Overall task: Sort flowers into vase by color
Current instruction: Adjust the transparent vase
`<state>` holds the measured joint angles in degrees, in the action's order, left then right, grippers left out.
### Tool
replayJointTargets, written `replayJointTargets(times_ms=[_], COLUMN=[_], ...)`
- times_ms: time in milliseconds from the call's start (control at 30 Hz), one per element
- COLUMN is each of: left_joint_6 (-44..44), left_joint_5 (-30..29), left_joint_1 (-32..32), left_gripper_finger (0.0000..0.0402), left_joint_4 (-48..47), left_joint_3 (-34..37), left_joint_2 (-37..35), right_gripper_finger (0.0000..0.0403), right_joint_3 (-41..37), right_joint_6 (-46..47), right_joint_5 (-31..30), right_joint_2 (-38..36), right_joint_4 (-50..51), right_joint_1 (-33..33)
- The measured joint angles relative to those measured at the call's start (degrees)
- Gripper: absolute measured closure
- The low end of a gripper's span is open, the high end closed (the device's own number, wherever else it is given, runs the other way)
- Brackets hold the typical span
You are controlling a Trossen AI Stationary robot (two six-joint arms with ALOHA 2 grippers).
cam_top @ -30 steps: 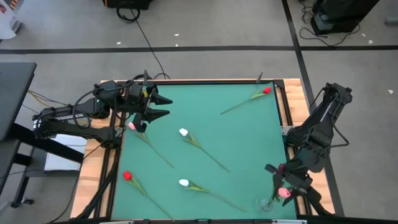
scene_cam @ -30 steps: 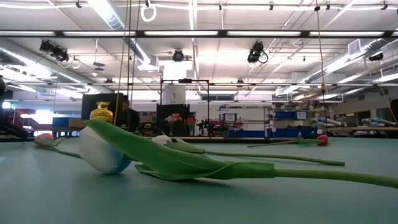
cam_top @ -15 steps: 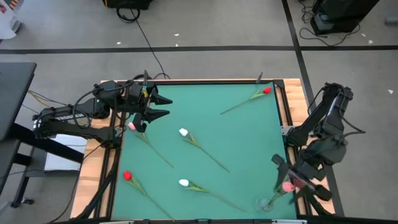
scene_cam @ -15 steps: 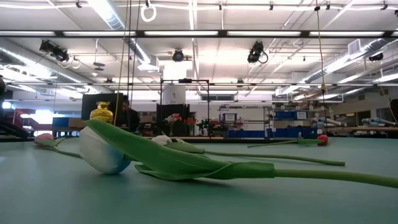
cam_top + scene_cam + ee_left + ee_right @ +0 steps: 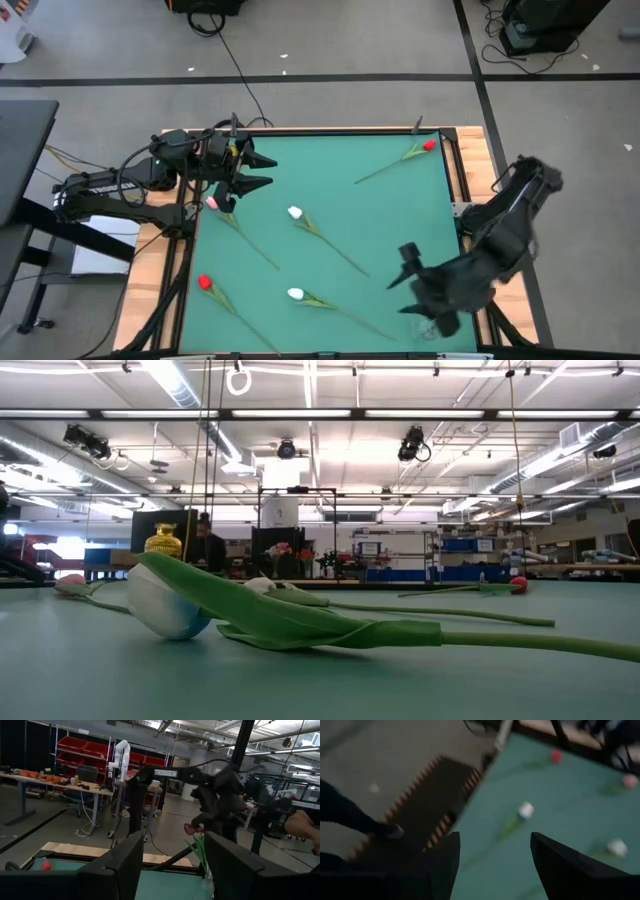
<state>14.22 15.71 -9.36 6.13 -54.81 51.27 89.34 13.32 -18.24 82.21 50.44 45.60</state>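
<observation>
Over the green worktop [image 5: 400,210], the right tool [image 5: 410,268] hangs with its fingers spread wide and nothing between them, above the near right part of the mat beside the glass vase [image 5: 428,328] at the near right corner, where a pink tulip [image 5: 192,828] already stands, as the left wrist view shows. Two white tulips lie closest to it: one near the near edge [image 5: 296,294], its long green stem trailing toward the vase corner, and one at mid-worktop [image 5: 295,212], its stem slanting toward the near right, so the stem ends point at the right tool while the heads face away. A red tulip [image 5: 429,146] rests at the far right corner, its stem running diagonally inward. The left tool [image 5: 262,170], fingers likewise parted and empty, waits at the far left corner just beside another pink tulip [image 5: 212,203], with a second red tulip [image 5: 204,283] along the left edge. By reach, the near white tulip looks the right arm's likeliest next pick, taken across its stem.
</observation>
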Motion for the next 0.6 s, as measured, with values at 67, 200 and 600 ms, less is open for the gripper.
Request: replayJointTargets(times_ms=[67,200,600], left_joint_6=[0.00,0.00,0.00], left_joint_5=[0.02,0.00,0.01], left_joint_1=[-0.01,-0.01,-0.01], left_gripper_finger=[0.0186,0.0186,0.0186], left_joint_4=[-0.02,-0.02,0.00], left_joint_3=[0.00,0.00,0.00], left_joint_2=[0.00,0.00,0.00], right_gripper_finger=[0.0153,0.0153,0.0153], right_joint_3=[6.15,14.76,16.62], right_joint_6=[1.60,6.82,15.85], right_joint_5=[0.67,8.23,38.64], right_joint_2=[5.22,15.92,35.59], right_joint_4=[7.89,20.89,39.47], right_joint_1=[-2.54,-9.24,-19.65])
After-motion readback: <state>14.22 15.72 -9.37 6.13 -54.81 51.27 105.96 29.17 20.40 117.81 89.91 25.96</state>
